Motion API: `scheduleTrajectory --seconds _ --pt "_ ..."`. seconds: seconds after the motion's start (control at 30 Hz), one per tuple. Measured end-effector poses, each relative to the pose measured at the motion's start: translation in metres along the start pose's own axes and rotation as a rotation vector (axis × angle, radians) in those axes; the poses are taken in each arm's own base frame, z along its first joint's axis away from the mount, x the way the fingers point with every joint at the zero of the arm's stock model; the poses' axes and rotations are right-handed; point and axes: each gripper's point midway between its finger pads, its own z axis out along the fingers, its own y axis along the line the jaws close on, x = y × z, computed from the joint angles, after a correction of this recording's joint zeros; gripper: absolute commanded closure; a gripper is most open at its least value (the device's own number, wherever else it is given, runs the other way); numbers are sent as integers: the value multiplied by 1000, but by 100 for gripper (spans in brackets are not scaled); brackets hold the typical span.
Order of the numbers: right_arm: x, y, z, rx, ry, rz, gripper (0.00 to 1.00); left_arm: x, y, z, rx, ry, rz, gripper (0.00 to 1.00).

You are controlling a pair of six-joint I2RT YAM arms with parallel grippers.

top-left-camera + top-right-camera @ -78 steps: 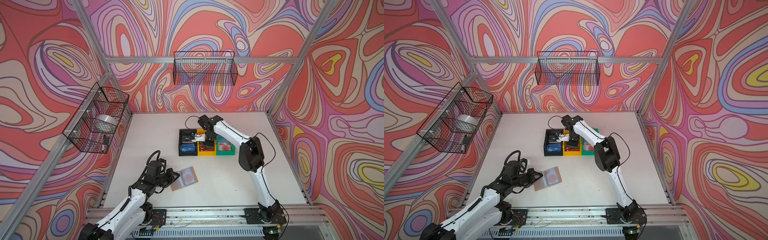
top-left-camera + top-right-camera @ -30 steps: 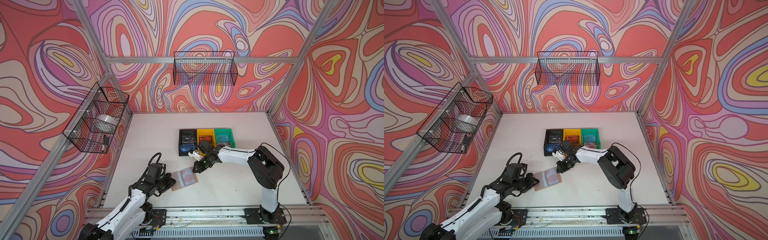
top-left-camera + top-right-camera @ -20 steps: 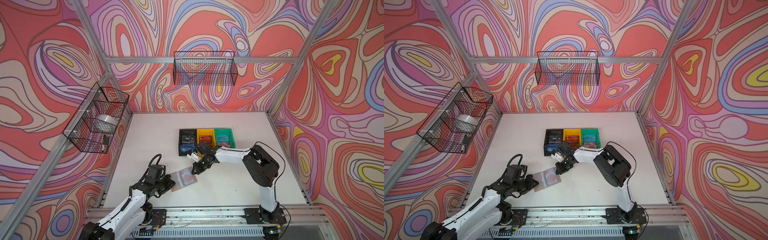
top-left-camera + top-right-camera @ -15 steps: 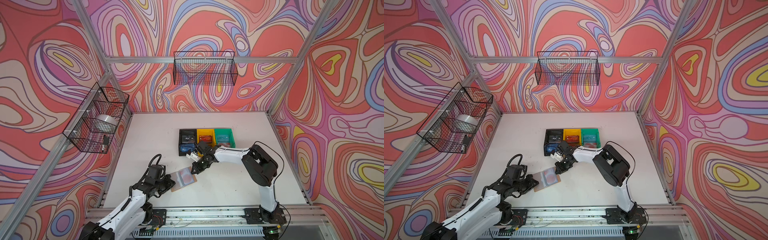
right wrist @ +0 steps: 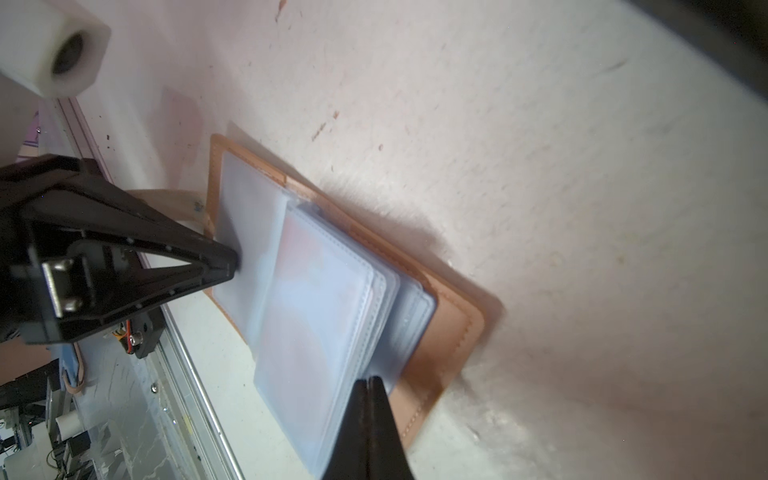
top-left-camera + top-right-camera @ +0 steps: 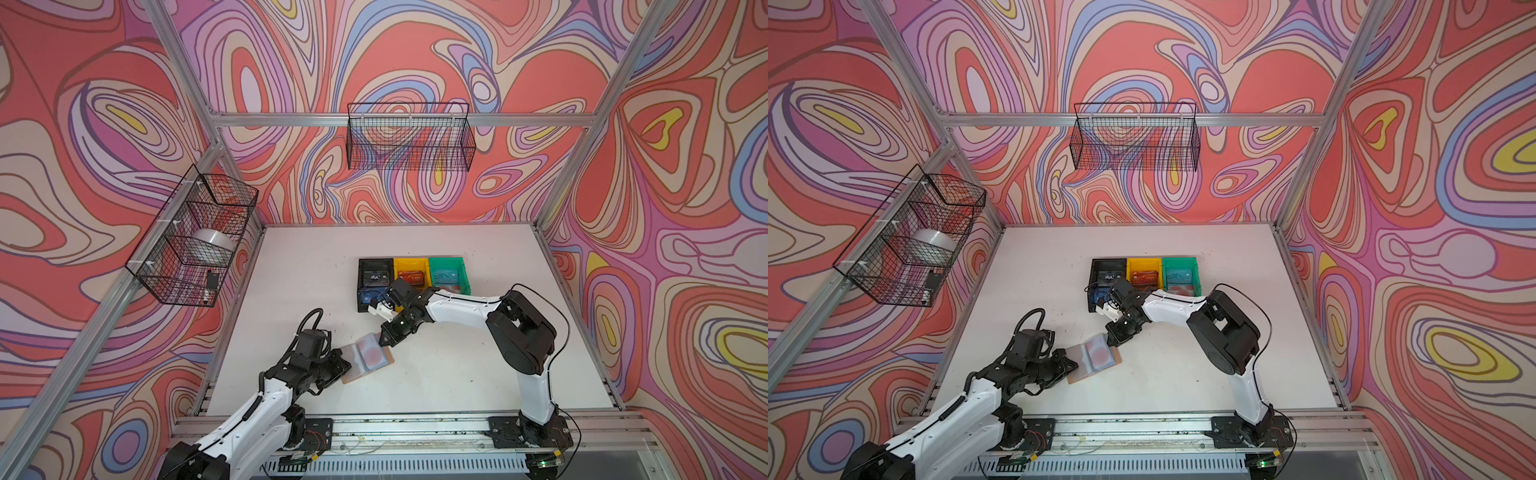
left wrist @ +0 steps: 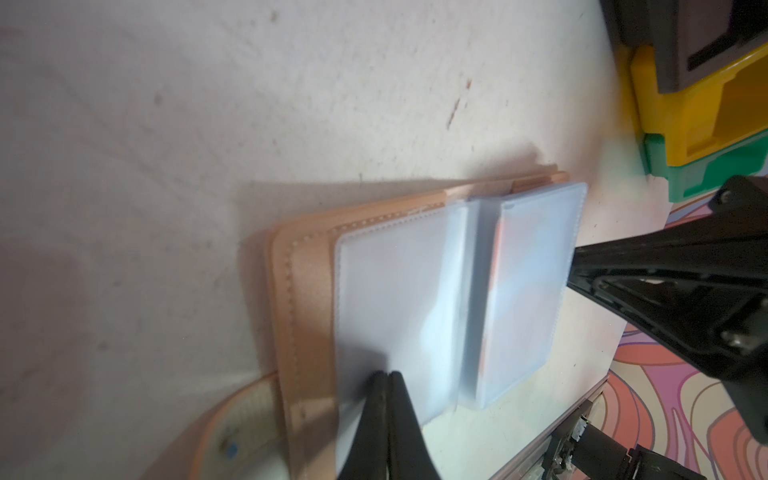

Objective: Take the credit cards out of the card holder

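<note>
Item: card holder (image 6: 365, 360), lying open on the table (image 6: 436, 374) between my two grippers.
My left gripper (image 7: 384, 380) has its fingers pressed together, with the tips resting on the clear page (image 7: 395, 299) nearest it. I cannot tell whether it pinches that page. My right gripper (image 5: 370, 382) is likewise pressed together, tips at the edge of the stacked pages (image 5: 324, 316) on its side, and a pinch there I cannot confirm. One whitish card with a red blotch (image 6: 371, 354) sits under the top page, just before my right fingertips. The black bin (image 6: 376, 260), yellow bin (image 6: 411, 260) and green bin (image 6: 446, 259) stand behind my right gripper.
</note>
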Motion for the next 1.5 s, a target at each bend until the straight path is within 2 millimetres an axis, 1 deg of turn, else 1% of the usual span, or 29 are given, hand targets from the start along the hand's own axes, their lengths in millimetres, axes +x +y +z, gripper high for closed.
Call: scheduleTrajectory --seconds 0.47,0.63,1.0,1.23,1.5 --pt "8 -11 -1 68 29 -7 97 0 0 1 9 -7 4 94" --pt "4 -9 -3 65 26 -15 98 -1 0 2 11 -6 5 94" --pt "1 0 -1 14 17 -19 98 -2 -2 2 19 -11 8 94" --pt "6 -4 10 5 41 -7 98 -2 -2 3 18 -10 8 94" --pt "5 -5 10 15 39 -10 98 -3 -2 4 19 -11 8 95"
